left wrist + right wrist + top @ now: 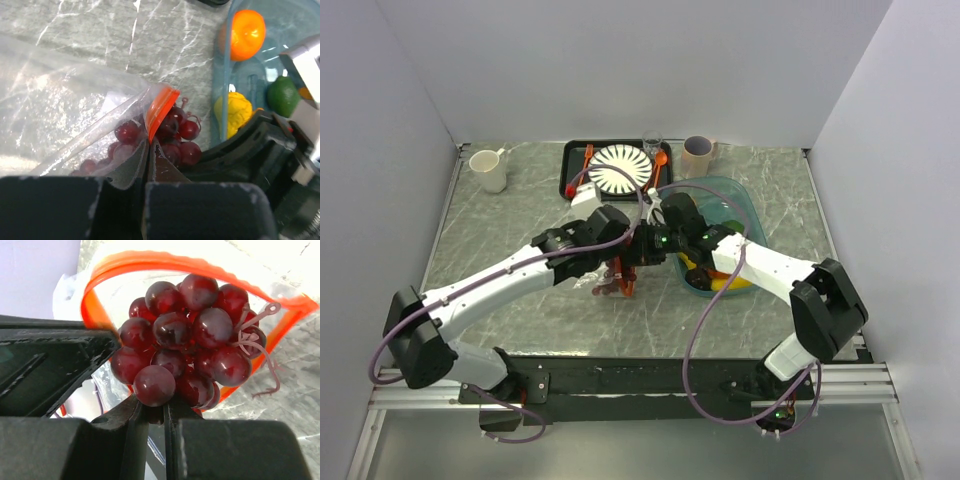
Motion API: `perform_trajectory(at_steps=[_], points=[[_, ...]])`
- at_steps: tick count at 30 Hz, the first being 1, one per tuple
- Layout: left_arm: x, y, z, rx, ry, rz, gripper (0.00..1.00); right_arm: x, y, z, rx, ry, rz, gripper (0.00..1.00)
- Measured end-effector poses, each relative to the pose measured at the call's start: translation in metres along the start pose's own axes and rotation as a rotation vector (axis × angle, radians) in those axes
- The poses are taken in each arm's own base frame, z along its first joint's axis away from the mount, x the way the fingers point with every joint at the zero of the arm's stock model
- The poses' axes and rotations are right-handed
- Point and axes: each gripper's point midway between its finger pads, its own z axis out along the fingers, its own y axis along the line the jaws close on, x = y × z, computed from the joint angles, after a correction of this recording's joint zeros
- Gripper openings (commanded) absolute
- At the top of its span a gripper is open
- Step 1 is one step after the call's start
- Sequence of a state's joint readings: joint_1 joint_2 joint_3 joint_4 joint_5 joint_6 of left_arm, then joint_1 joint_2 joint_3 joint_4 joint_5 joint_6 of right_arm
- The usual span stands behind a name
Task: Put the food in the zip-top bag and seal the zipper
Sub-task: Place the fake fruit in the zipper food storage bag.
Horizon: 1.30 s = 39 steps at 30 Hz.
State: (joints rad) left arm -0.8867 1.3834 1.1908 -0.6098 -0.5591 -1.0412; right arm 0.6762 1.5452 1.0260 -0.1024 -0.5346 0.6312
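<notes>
Closest to the right wrist camera, the right claw (156, 407) is seen nearly closed, with its two fingers pinched on the bottom of the grape bunch (192, 340). The bunch is held at the open mouth of the zip-top bag (55, 100), and the orange-red zipper (150, 262) is looped around it. Some grapes are seen through the clear plastic. The bag's rim is pinched tight by the left claw (148, 150), right at the zipper. The bag is held up over the middle of the grey marbled counter (100, 30), just beside a teal tub (220, 100). In the tub an orange (246, 34), a yellow piece (235, 110) and a green lime (282, 95) are found. At the far edge, a black tray (572, 160) with a striped plate (618, 170) is set between a white mug (488, 170) and a beige cup (698, 155).
</notes>
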Motion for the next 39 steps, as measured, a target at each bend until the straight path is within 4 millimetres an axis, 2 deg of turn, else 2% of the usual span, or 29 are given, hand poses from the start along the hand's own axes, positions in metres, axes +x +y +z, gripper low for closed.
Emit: perform_trajectory(at_steps=[5, 8, 9, 11, 14, 15, 17, 18, 21, 24, 30, 33, 36, 39], points=[[-0.004, -0.002, -0.011, 0.061, -0.010, -0.027, 0.01, -0.002, -0.006, 0.005, 0.026, -0.008, 0.016, 0.00], [-0.011, -0.008, -0.019, 0.109, -0.020, -0.051, 0.01, -0.010, -0.007, 0.008, 0.049, -0.021, 0.021, 0.05], [-0.012, -0.011, -0.021, 0.127, -0.024, -0.057, 0.01, -0.013, -0.006, 0.009, 0.050, -0.024, 0.020, 0.12], [-0.014, -0.014, -0.025, 0.160, -0.031, -0.064, 0.01, -0.020, -0.002, 0.011, 0.042, -0.031, 0.014, 0.14], [-0.013, -0.015, -0.026, 0.182, -0.029, -0.069, 0.01, -0.025, 0.006, 0.010, 0.022, -0.035, -0.002, 0.25], [-0.013, -0.015, -0.026, 0.185, -0.028, -0.069, 0.01, -0.027, 0.008, 0.010, 0.015, -0.031, -0.009, 0.38], [-0.013, -0.016, -0.026, 0.185, -0.029, -0.069, 0.01, -0.031, 0.014, 0.010, 0.006, -0.026, -0.020, 0.48], [-0.013, -0.016, -0.026, 0.184, -0.029, -0.069, 0.01, -0.034, 0.015, 0.011, 0.004, -0.026, -0.036, 0.56], [-0.016, -0.012, -0.024, 0.168, -0.044, -0.074, 0.01, -0.034, 0.011, 0.010, 0.023, -0.014, -0.057, 0.73], [-0.013, -0.006, -0.023, 0.142, -0.039, -0.066, 0.01, -0.029, 0.001, 0.009, 0.067, 0.001, -0.061, 0.78], [-0.011, 0.002, -0.021, 0.107, -0.041, -0.075, 0.01, -0.029, -0.006, 0.000, 0.125, -0.019, -0.071, 0.79], [-0.010, 0.008, -0.020, 0.082, -0.045, -0.079, 0.01, -0.029, -0.009, -0.011, 0.160, -0.055, -0.070, 0.74], [-0.010, 0.012, -0.019, 0.061, -0.051, -0.081, 0.01, -0.021, -0.014, -0.021, 0.184, -0.071, -0.051, 0.67], [-0.011, 0.017, -0.019, 0.041, -0.059, -0.079, 0.01, -0.010, -0.025, -0.022, 0.213, -0.063, -0.022, 0.60]])
